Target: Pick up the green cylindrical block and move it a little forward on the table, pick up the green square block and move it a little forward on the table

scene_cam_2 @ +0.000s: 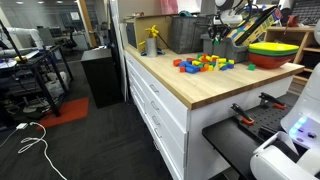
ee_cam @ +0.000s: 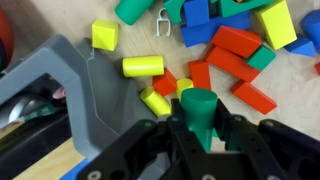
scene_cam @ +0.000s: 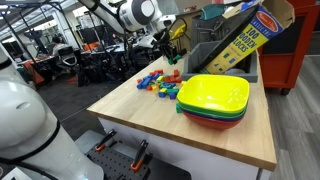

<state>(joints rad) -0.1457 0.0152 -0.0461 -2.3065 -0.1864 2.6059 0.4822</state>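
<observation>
We see gripper (ee_cam: 201, 128) clamped on green cylinder (ee_cam: 198, 106), long axis 12 to 6 o'clock in wrist view, yellow cylinder (ee_cam: 143, 66) at 10 o'clock, on table (ee_cam: 135, 40)

Arm (scene_cam: 130, 14): glossy white rounded shells, dark rings at joints.
Gripper (ee_cam: 200, 128): matte black, angular links, six o'clock in wrist view.

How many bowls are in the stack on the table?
3, nested in one stack near a corner of the table: a yellow bowl on top, a green bowl under it, a red bowl at the bottom. More could be hidden inside.
</observation>
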